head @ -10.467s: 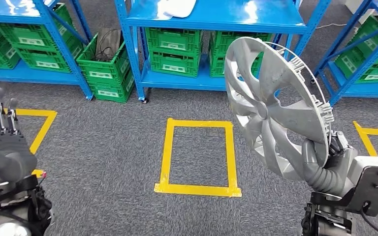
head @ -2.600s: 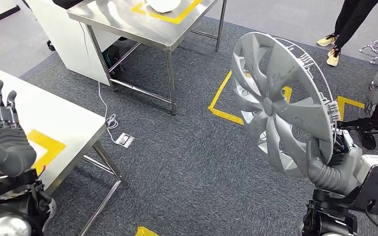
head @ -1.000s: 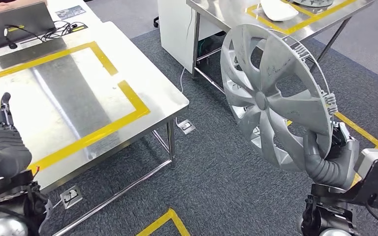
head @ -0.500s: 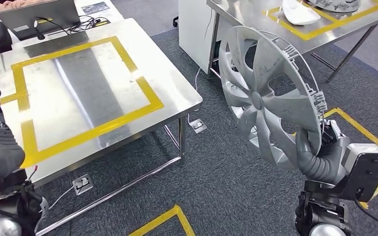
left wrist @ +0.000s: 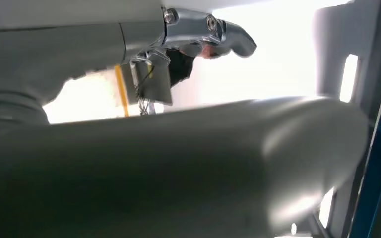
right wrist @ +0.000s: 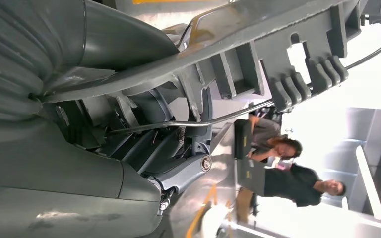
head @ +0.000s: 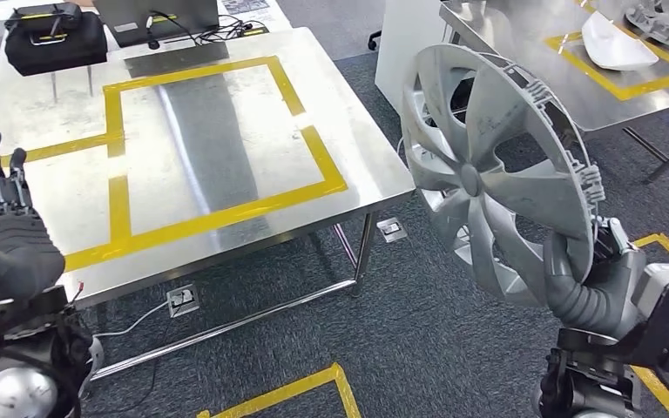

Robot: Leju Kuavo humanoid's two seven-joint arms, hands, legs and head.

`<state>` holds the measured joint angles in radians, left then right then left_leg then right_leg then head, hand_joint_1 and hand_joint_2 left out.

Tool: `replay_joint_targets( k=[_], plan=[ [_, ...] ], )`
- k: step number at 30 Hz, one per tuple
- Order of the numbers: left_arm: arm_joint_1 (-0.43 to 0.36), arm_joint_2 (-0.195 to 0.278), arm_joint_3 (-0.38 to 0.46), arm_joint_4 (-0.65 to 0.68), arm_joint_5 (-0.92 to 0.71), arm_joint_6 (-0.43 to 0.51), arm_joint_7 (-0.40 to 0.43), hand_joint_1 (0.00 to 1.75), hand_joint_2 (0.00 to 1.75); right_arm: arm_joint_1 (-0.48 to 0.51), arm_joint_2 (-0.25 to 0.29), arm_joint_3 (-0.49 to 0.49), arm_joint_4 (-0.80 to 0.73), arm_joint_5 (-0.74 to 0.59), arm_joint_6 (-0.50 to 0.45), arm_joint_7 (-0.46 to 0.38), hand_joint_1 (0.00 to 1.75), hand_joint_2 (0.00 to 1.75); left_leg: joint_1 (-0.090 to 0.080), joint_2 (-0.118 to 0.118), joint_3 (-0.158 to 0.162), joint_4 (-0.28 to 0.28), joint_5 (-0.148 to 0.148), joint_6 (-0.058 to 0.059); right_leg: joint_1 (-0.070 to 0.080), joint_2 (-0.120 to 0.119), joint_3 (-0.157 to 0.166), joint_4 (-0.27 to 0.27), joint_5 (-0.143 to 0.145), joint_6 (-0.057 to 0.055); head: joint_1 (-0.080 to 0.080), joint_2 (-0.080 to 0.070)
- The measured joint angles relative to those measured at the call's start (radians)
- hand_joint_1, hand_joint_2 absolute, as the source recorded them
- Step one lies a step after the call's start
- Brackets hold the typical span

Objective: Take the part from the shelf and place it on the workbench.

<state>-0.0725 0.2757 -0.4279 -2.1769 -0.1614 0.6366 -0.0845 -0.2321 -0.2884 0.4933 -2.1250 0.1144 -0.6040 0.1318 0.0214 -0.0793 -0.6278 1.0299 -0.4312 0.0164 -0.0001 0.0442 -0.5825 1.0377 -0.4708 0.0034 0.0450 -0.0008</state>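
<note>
One wheel cover (head: pixel 488 174) is all I am carrying, and my right hand (head: pixel 579 283) grips it by the lower edge of its rim, thumb hooked over the front and the darker fingers behind. From that hand the cover stands up nearly on edge, its face turned toward the workbench (head: pixel 78 113) and its top leaning a little that way. In the right wrist view the ribbed back of the rim (right wrist: pixel 258 64) and its wire ring sit right against my fingers, so I judge the hold firm.

The workbench lies on the far side of the cover from my right hand, its near corner just beside the cover's edge. A yellow tape frame (head: pixel 314 148) marks the top. I judge the cover must tip flat and travel across toward that frame.

My left hand (head: pixel 4 235) hangs over the workbench's near edge, fingers apart, holding nothing.
</note>
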Motion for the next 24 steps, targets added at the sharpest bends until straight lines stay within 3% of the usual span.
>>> replay_joint_targets(
  k=[2, 4, 6, 8, 9, 10, 11, 13, 15, 18, 20, 22, 24],
  plan=[
    [-0.001, -0.001, -0.001, 0.004, 0.009, -0.001, 0.000, 0.00, 0.00, -0.007, -0.001, 0.001, -0.001, 0.000, 0.000, -0.006, 1.75, 1.75, 0.006, -0.015, -0.008, -0.005, 0.010, -0.015, 0.005, -0.004, 0.009, -0.017, 0.000, -0.007, 0.003, 0.000],
    [-0.002, -0.002, -0.001, 0.006, 0.012, -0.002, -0.001, 0.00, 0.00, -0.010, -0.002, 0.001, -0.001, 0.000, 0.000, -0.007, 1.75, 1.75, 0.004, -0.005, -0.020, 0.002, 0.005, -0.024, 0.000, -0.023, 0.020, -0.041, 0.011, -0.010, 0.002, 0.000],
    [-0.008, -0.002, -0.001, 0.009, 0.015, -0.003, -0.001, 0.00, 0.00, -0.010, -0.002, 0.001, -0.002, 0.001, -0.002, -0.008, 1.75, 1.75, -0.001, 0.036, -0.055, 0.073, -0.038, -0.029, -0.004, -0.042, 0.029, -0.062, 0.021, -0.013, -0.011, 0.000],
    [-0.011, -0.003, -0.001, 0.013, 0.022, -0.004, 0.000, 0.00, 0.00, -0.008, -0.002, 0.001, -0.003, 0.003, -0.007, -0.008, 1.75, 1.75, 0.000, 0.064, -0.109, 0.197, -0.094, -0.034, -0.003, -0.058, 0.026, -0.063, 0.023, -0.016, -0.023, 0.000],
    [-0.011, -0.003, -0.001, 0.016, 0.026, -0.004, 0.000, 0.00, 0.00, -0.005, -0.002, 0.001, -0.003, 0.005, -0.011, -0.008, 1.75, 1.75, 0.001, 0.069, -0.127, 0.240, -0.106, -0.036, -0.003, -0.066, 0.024, -0.061, 0.023, -0.015, -0.026, 0.000],
    [-0.010, -0.003, -0.001, 0.018, 0.029, -0.005, 0.000, 0.00, 0.00, -0.001, -0.002, 0.001, -0.003, 0.006, -0.014, -0.008, 1.75, 1.75, 0.002, 0.073, -0.128, 0.249, -0.101, -0.038, -0.003, -0.074, 0.022, -0.058, 0.022, -0.014, -0.031, 0.000],
    [-0.011, -0.003, -0.001, 0.020, 0.031, -0.005, 0.000, 0.00, 0.00, 0.004, -0.002, 0.001, -0.003, 0.007, -0.017, -0.008, 1.75, 1.75, 0.003, 0.078, -0.109, 0.219, -0.081, -0.039, -0.003, -0.081, 0.021, -0.055, 0.021, -0.012, -0.035, 0.000],
    [-0.012, -0.003, -0.001, 0.023, 0.034, -0.006, 0.000, 0.00, 0.00, 0.010, -0.002, 0.000, -0.004, 0.007, -0.020, -0.008, 1.75, 1.75, 0.002, 0.103, -0.033, 0.091, -0.035, -0.038, -0.003, -0.093, 0.019, -0.044, 0.014, -0.003, -0.043, 0.000],
    [-0.015, -0.003, -0.002, 0.025, 0.035, -0.006, 0.001, 0.00, 0.00, 0.012, -0.006, -0.006, -0.008, 0.007, -0.023, -0.008, 1.75, 1.75, -0.002, 0.119, 0.016, 0.010, -0.021, -0.028, 0.002, -0.102, 0.012, -0.028, 0.008, 0.010, -0.046, 0.000],
    [-0.016, -0.003, -0.002, 0.029, 0.036, -0.005, 0.002, 0.00, 0.00, 0.015, -0.011, -0.017, -0.014, 0.006, -0.025, -0.007, 1.75, 1.75, -0.003, 0.101, 0.016, 0.003, -0.019, -0.008, 0.003, -0.115, 0.004, -0.020, 0.006, 0.024, -0.040, 0.000],
    [-0.019, -0.004, -0.003, 0.031, 0.036, -0.006, 0.001, 0.00, 0.00, 0.016, -0.014, -0.022, -0.016, 0.005, -0.025, -0.007, 1.75, 1.75, 0.001, 0.087, 0.013, 0.001, -0.014, 0.003, -0.001, -0.099, -0.014, 0.014, -0.020, 0.034, -0.034, 0.000],
    [-0.022, -0.004, -0.004, 0.033, 0.036, -0.007, 0.001, 0.00, 0.00, 0.018, -0.018, -0.025, -0.019, 0.005, -0.025, -0.008, 1.75, 1.75, 0.003, 0.073, 0.010, 0.000, -0.010, 0.011, -0.004, -0.068, -0.066, 0.126, -0.079, 0.043, -0.023, 0.000],
    [-0.024, -0.005, -0.004, 0.036, 0.036, -0.007, 0.001, 0.00, 0.00, 0.023, -0.019, -0.026, -0.020, 0.005, -0.025, -0.008, 1.75, 1.75, 0.001, 0.057, 0.005, 0.000, -0.007, 0.015, -0.005, -0.056, -0.123, 0.253, -0.124, 0.045, -0.014, 0.000]
  ],
)
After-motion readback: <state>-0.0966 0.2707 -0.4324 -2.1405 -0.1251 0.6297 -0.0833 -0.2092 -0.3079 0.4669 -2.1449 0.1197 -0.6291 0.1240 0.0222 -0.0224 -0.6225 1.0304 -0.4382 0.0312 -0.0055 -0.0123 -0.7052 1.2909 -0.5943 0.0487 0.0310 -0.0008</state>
